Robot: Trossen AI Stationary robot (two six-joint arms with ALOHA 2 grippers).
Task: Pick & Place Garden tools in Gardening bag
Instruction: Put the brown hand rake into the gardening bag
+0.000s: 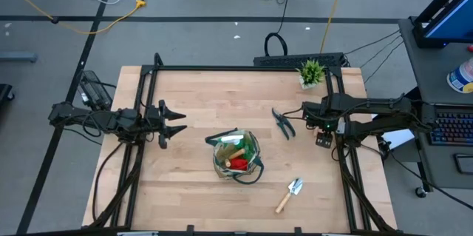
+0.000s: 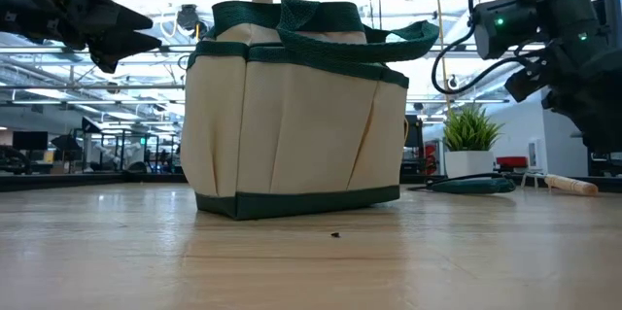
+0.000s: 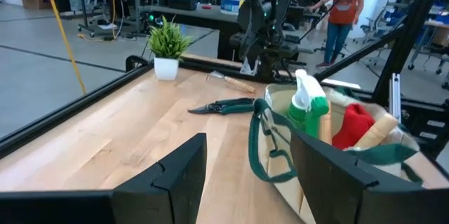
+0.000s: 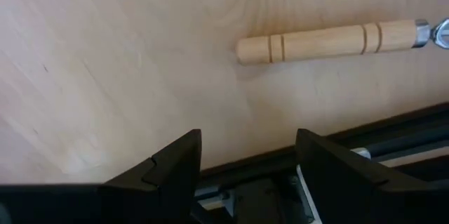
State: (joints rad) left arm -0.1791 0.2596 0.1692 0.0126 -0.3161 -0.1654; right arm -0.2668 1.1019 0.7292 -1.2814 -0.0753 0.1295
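Beige gardening bag (image 1: 236, 156) mid-counter, already holding several tools; pruning shears (image 1: 283, 123) and trowel (image 1: 289, 194) still out. Left gripper (image 1: 174, 123) and right gripper (image 1: 305, 115) empty, fingers apart. Best next: straddle shears' handles squarely before closing.

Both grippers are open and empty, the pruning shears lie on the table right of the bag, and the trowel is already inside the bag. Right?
Not quite: the trowel still lies on the table, in front of and to the right of the gardening bag, as the high view shows. The rest stands: left gripper and right gripper open and empty, pruning shears right of the bag.
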